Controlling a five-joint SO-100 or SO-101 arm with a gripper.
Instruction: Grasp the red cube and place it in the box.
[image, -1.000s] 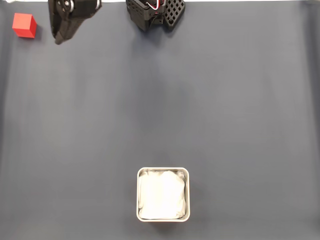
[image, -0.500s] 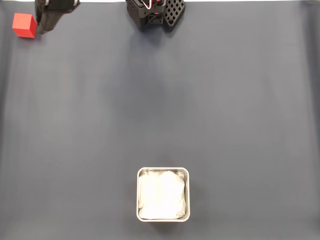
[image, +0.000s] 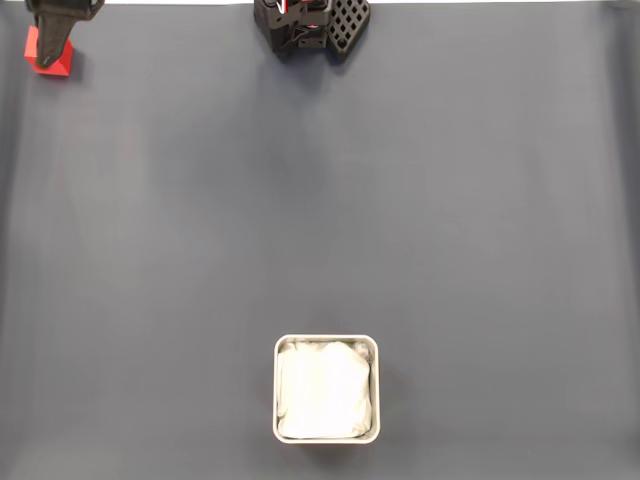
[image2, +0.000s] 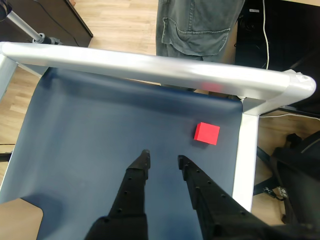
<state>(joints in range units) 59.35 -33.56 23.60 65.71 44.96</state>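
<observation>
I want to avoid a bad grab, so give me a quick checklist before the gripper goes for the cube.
1. Gripper open: ok, fingers apart with nothing between.
2. Cube between the fingers: not ok, in the wrist view it sits up and to the right of the tips.
3. Cube flat on the mat: ok.
4. Clear space around the cube: not ok, the table rail is close by.
5. Box free to receive: ok, white lining, nothing else inside.

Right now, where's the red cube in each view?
Fixed view: the red cube sits at the top left corner, partly covered by the gripper.
Wrist view: right of centre, beyond the open jaws, apart from them.
Shared landmark: the dark blue mat, under the cube in both.
</observation>
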